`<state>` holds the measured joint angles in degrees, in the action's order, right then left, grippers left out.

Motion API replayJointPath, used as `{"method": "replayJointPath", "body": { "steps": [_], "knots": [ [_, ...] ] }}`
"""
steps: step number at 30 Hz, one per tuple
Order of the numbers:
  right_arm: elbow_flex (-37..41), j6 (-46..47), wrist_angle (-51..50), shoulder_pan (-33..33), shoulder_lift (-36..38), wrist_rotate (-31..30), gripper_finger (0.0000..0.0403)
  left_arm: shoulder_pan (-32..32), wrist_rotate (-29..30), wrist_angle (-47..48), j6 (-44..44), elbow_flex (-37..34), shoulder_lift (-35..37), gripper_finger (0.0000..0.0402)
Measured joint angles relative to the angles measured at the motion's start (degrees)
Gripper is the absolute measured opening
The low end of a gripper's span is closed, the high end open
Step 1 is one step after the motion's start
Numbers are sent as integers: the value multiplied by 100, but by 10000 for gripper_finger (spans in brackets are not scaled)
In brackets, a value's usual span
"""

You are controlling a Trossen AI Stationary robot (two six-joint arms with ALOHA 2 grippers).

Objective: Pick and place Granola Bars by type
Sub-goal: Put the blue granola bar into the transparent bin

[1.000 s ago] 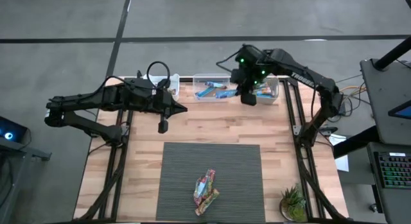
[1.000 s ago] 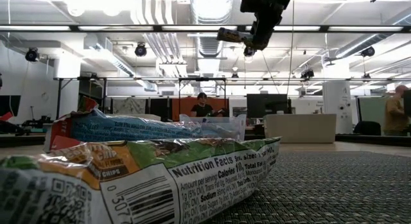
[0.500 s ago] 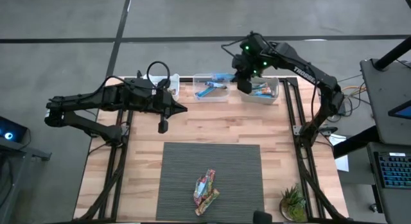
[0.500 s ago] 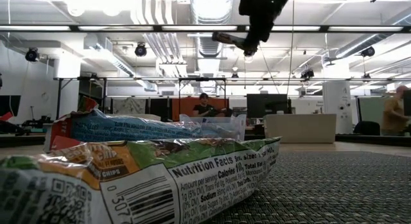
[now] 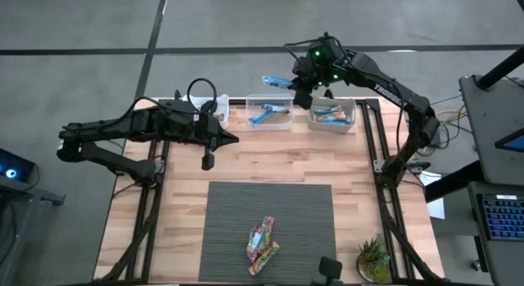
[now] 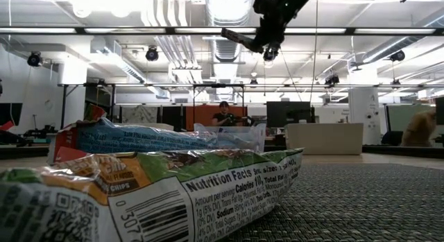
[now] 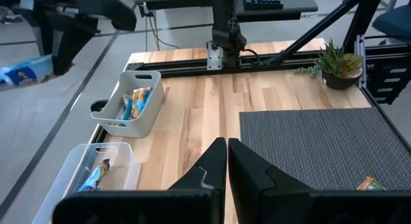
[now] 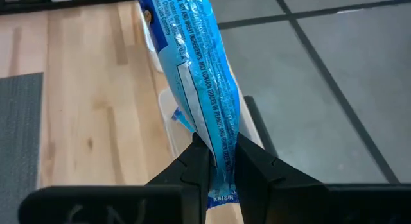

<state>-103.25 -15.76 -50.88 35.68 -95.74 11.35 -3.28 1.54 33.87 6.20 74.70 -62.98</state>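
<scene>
My right gripper (image 5: 300, 84) is high over the table's far edge, behind the clear bin (image 5: 270, 111), and is shut on a blue granola bar (image 5: 276, 80) that sticks out to the left. The clear bin holds a blue bar (image 7: 95, 176). The white bin (image 5: 333, 114) beside it holds multicoloured bars (image 7: 136, 101). Several bars (image 5: 262, 243) lie piled on the grey mat (image 5: 270, 208) near the front edge. My left gripper (image 5: 233, 139) waits shut above the table's left half. My right gripper pinches the blue bar between its two fingers close to one end (image 8: 219, 124); a short stub of wrapper (image 8: 222, 198) shows behind them. The rest of the bar runs on past the fingertips. It is lifted clear and tilted (image 6: 239, 39).
A small potted plant (image 5: 374, 257) stands at the front right corner. Bare wood lies between the bins and the mat. Black frame rails (image 5: 370, 138) run along the table's right side. People and desks show far behind in the low view.
My right gripper has carried the blue bar from over the gap between the two bins toward the table's far edge and a little left, rising slightly. It has tipped up toward level, and the bar now points out to the left.
</scene>
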Motion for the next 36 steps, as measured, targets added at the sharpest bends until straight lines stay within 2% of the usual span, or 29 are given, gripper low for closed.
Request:
{"method": "replayJointPath", "body": {
  "steps": [16,26,36],
  "knots": [
    [1273,-94,1455,488,-13,5,47,1,2,-324,-31,-2,0,0],
    [2005,-52,2672,498,-11,95,47,-1,2,-341,-90,-2,-16,0],
    [1884,80,2774,488,-536,276,47,1,-2,-332,-88,-2,-66,0]
  ]
}}
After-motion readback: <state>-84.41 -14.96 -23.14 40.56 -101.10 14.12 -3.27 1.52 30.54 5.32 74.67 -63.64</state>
